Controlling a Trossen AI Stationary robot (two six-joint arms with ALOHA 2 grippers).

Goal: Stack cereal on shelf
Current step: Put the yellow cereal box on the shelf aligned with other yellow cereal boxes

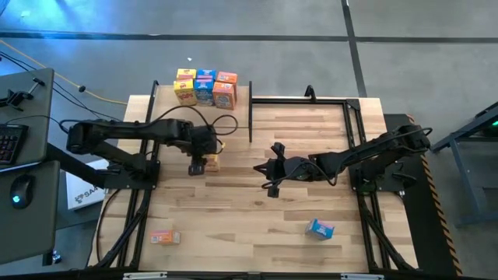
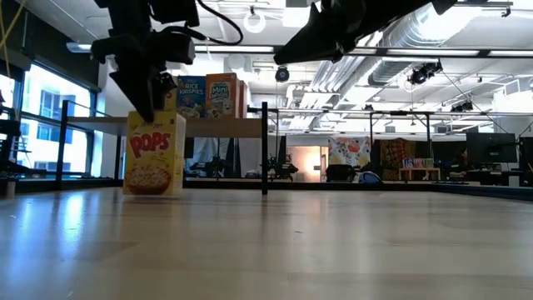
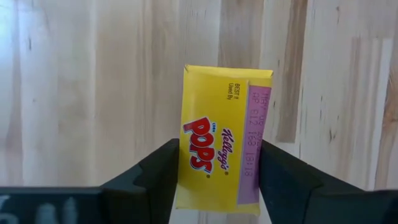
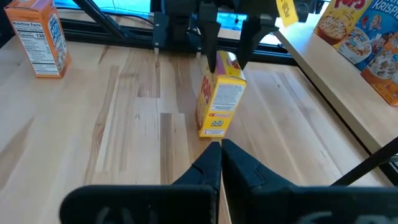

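Note:
A yellow Pops cereal box (image 2: 154,155) stands on the tabletop in front of the shelf (image 2: 218,127), a light-wood board on black posts. My left gripper (image 3: 219,186) comes down over it, shut on its top. Several more cereal boxes (image 1: 205,87) stand on the shelf board. An orange box (image 1: 165,237) and a blue box (image 1: 320,228) sit near the table's near edge. My right gripper (image 4: 221,152) hovers shut above the table's middle, pointing toward the yellow box (image 4: 221,102), and touches nothing. My left gripper pinches the yellow box's top end (image 3: 224,186) between its two fingers, one on each broad face. The fingers (image 4: 210,53) come from above, pointing down. The box is nearly upright, and its bottom edge (image 2: 152,192) is at the tabletop.
Black frame rails (image 1: 303,99) run along the table's far and right sides, and a black post (image 2: 265,148) stands at the shelf's right end. Bare tabletop lies between the two arms and toward the near edge.

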